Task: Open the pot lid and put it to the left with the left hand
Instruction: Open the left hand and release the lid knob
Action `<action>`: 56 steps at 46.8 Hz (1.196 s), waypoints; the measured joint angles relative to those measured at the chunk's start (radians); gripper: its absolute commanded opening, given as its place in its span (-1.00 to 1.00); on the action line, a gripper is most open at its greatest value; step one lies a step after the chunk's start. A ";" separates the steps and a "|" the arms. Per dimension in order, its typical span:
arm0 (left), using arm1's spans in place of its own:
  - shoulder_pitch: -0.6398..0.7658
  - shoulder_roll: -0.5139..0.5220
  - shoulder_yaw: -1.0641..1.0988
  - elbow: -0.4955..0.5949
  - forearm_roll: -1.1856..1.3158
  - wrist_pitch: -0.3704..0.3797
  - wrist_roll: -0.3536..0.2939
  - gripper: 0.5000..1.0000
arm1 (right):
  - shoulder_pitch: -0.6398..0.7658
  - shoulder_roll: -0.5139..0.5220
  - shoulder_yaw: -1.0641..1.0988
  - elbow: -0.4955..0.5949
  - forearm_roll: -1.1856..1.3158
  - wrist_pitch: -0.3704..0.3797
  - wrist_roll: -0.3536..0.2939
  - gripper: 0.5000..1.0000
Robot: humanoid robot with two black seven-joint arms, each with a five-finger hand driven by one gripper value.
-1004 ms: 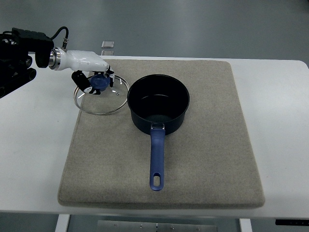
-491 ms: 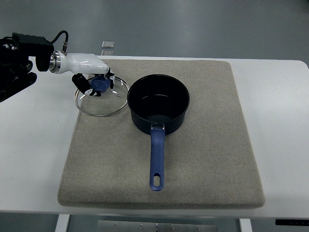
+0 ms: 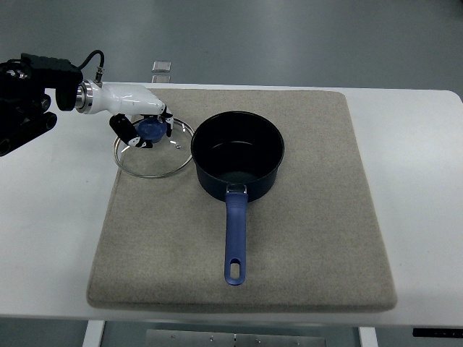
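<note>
A dark blue saucepan [image 3: 239, 155] with a long blue handle stands open in the middle of the grey mat [image 3: 304, 238]. Just to its left lies the round glass lid [image 3: 153, 148] with a metal rim and a blue knob [image 3: 150, 129], almost wholly on the mat, at its left edge. My left hand [image 3: 145, 123], white with dark fingers, comes in from the picture's left and is curled around the knob. The lid's rim nearly touches the pot's left side. The right arm is out of sight.
The white table [image 3: 51, 217] extends beyond the mat on the left and right. A small clear block [image 3: 161, 66] sits at the table's far edge behind the lid. The arm's black housing [image 3: 25, 90] fills the upper left corner.
The left hand and the lid have drifted slightly right, toward the pot. The hand stays closed around the knob.
</note>
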 measured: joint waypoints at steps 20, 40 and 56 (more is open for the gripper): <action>0.002 0.000 -0.001 -0.002 -0.003 0.006 0.000 -0.80 | 0.000 0.000 0.000 0.000 0.000 0.000 0.000 0.67; 0.006 0.000 -0.001 -0.006 -0.008 0.004 0.000 0.04 | 0.000 0.000 0.000 0.000 -0.001 0.000 0.000 0.67; 0.007 0.000 -0.008 -0.009 -0.020 0.006 0.000 0.50 | 0.000 0.000 0.000 0.000 -0.001 0.000 0.000 0.67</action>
